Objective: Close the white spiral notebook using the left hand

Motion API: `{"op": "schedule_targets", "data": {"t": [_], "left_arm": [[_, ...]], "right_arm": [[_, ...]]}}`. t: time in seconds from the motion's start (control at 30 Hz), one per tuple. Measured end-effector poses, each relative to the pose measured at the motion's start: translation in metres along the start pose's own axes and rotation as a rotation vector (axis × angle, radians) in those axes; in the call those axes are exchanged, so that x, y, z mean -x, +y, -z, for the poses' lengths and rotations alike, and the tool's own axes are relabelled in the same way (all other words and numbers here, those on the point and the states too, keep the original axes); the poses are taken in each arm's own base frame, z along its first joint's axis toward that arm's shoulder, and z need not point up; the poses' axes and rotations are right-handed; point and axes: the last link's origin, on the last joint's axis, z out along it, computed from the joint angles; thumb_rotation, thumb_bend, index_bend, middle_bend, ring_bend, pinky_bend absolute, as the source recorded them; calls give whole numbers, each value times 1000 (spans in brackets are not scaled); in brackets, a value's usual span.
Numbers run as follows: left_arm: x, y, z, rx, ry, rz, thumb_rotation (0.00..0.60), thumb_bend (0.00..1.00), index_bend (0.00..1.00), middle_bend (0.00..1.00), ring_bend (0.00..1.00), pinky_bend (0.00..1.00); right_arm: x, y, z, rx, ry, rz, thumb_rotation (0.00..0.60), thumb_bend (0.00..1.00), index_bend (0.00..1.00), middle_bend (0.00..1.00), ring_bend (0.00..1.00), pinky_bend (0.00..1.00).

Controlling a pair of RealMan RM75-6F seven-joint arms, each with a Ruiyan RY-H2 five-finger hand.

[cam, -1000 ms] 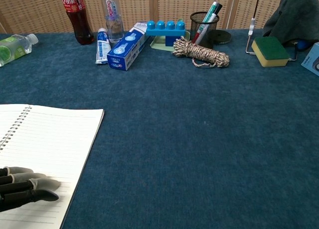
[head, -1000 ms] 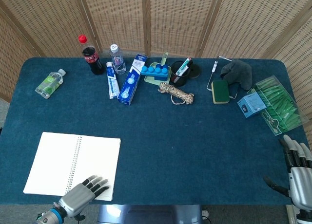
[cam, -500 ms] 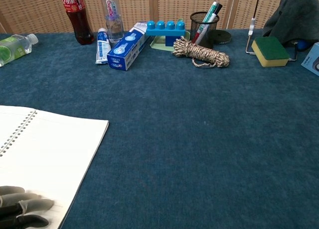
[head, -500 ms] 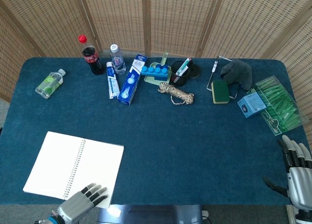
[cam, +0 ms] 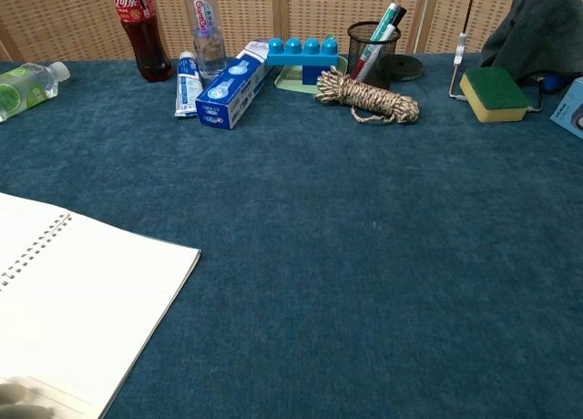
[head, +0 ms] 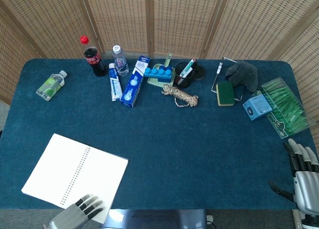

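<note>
White notebook point(head: 75, 176), blue tablecloth point(head: 189, 139), green sponge point(head: 225, 93), red-capped bottle point(head: 91, 57).

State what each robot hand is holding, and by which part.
Nothing is gripped. The left robot hand rests its fingers on the near edge of the open notebook, not pinching it. The right robot hand is empty, fingers apart.

A staged test space is showing here: a blue felt table point(head: 164, 139) is standing before woven screens point(head: 149, 20) at 12 o'clock, with mixed household items lining its far edge.
</note>
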Motion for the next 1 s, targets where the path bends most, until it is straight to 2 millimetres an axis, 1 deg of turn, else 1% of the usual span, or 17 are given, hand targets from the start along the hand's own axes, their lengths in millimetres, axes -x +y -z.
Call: {"op": "schedule_targets", "data": {"t": [0.17, 0.27, 0.37, 0.5, 0.63, 0.83, 1.0], "left_arm": [[-1, -5, 2, 16, 82, -11, 600, 27, 0, 0, 0, 0], [3, -11, 1, 34, 143, -59, 600, 28, 0, 0, 0, 0], [11, -14, -4, 62, 191, -115, 600, 28, 0, 0, 0, 0], [22, -15, -17, 95, 236, -180, 600, 29, 0, 0, 0, 0], [28, -15, -24, 110, 289, -227, 600, 30, 0, 0, 0, 0], [36, -15, -36, 134, 357, -252, 600, 28, 0, 0, 0, 0], [43, -11, -44, 151, 359, -235, 600, 29, 0, 0, 0, 0]], "right_arm": [[1, -1, 0, -3, -4, 1, 600, 0, 0, 0, 0, 0], [2, -2, 0, -4, -5, 2, 600, 0, 0, 0, 0, 0], [2, -2, 1, -4, -7, 3, 600, 0, 0, 0, 0, 0], [2, -1, 1, -4, -7, 3, 600, 0, 0, 0, 0, 0], [1, -1, 0, -3, -3, -1, 600, 0, 0, 0, 0, 0], [0, -1, 1, -5, -1, -2, 600, 0, 0, 0, 0, 0], [0, 0, 1, -2, -1, -2, 600, 0, 0, 0, 0, 0]]}}
